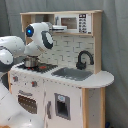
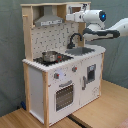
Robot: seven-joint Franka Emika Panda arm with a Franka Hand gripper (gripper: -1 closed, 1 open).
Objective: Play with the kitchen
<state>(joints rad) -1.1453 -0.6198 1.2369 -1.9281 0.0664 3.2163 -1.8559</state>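
Note:
The toy kitchen point(image 1: 65, 87) point(image 2: 45, 75) is white and light wood, with a grey hood point(image 2: 48, 20), a tile-patterned back, a black faucet point(image 1: 83, 59) point(image 2: 74, 38) and a sink point(image 1: 74, 74) point(image 2: 83, 50). A metal pot point(image 1: 31, 61) point(image 2: 50, 56) stands on the stovetop. The oven door point(image 2: 63, 95) is closed. My gripper point(image 1: 58, 27) point(image 2: 70, 17) is up at the top shelf, right at the microwave cabinet point(image 1: 76, 22). My white arm reaches in over the counter, above the pot in the first exterior view.
The kitchen stands on a wooden tabletop point(image 2: 105, 107). Grey curtain hangs behind it. My arm's lower links point(image 1: 10, 50) fill the first exterior view's left; in the second exterior view the arm point(image 2: 107, 32) comes in from the right, above the sink.

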